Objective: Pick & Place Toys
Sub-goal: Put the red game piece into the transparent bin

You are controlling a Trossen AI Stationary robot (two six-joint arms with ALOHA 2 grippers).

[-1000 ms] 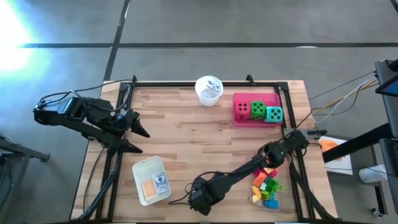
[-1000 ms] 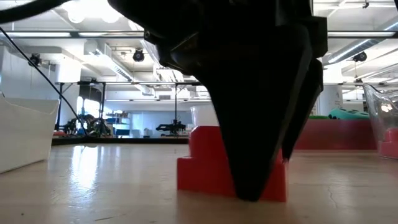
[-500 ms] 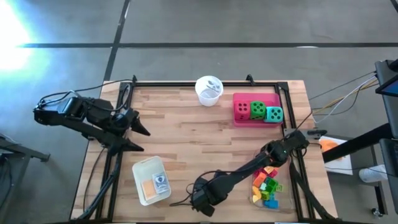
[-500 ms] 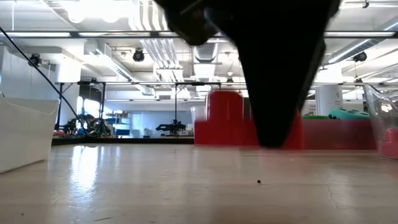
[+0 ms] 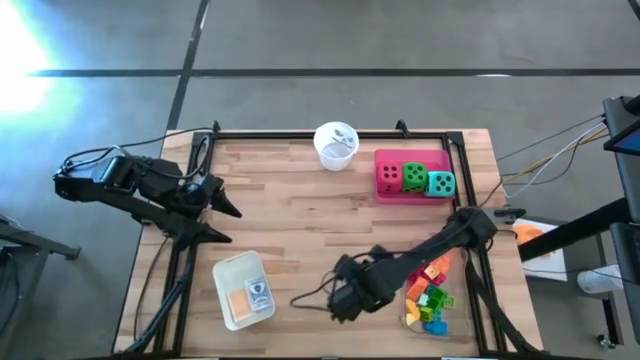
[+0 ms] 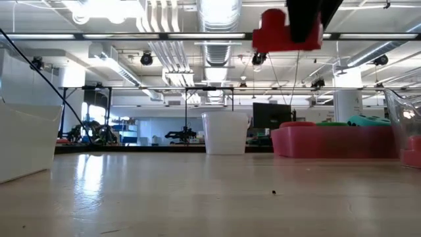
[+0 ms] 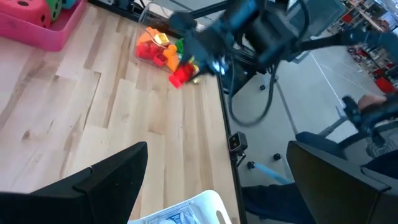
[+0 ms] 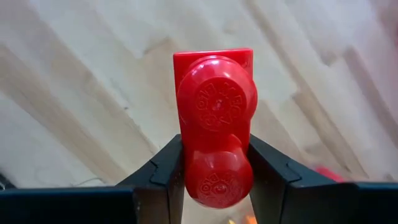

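Carry step in hand: red brick (image 8: 214, 146) is clamped in right claw (image 8: 214, 180), held clear above the bench (image 5: 300, 215), nr the clear tray (image 5: 412, 318) of bricks. Next, prob.: brick moved over tray w/ care, then let go. Left claw (image 5: 222, 222) is spread wide, idle at bench's left edge.

A wooden table (image 5: 300, 200) with a black frame is set on a grey concrete floor (image 5: 300, 40). A dark seam (image 5: 300, 73) is drawn across the floor at 12 o'clock of the table. Strong glare (image 5: 20, 40) is seen at 10 o'clock. In the low view, a large hall is shown beyond the tabletop (image 6: 197, 204): white ceiling ducts (image 6: 217, 13), strip lights (image 6: 99, 10) and black rails (image 6: 184, 89) overhead, a white column (image 6: 345, 105) at 3 o'clock, and dark equipment (image 6: 92, 131) at the far wall at 9 o'clock.
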